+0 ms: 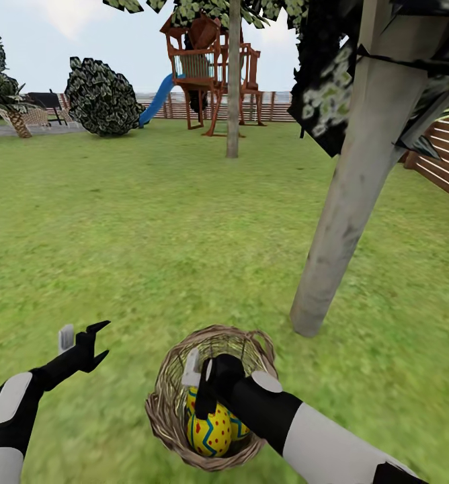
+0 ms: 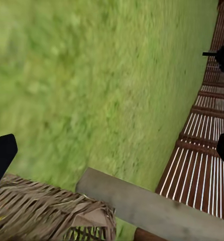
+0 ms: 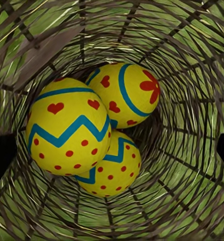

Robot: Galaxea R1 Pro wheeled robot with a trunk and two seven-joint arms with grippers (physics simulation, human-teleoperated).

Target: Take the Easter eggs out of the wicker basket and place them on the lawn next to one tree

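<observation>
All 3 Easter eggs (image 3: 87,130) sit heaped in the wicker basket (image 1: 162,396) on the lawn (image 1: 150,222) beside the tree (image 1: 349,202), the right claw (image 1: 203,376) poised open and empty above them, the left claw (image 1: 83,343) open and empty; smooth, round, probably slippery shells, best pinched across the middle.

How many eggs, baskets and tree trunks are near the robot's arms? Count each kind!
Eggs: 3, all in the basket
Basket: 1
Tree trunk beside the basket: 1
Total: 5
</observation>
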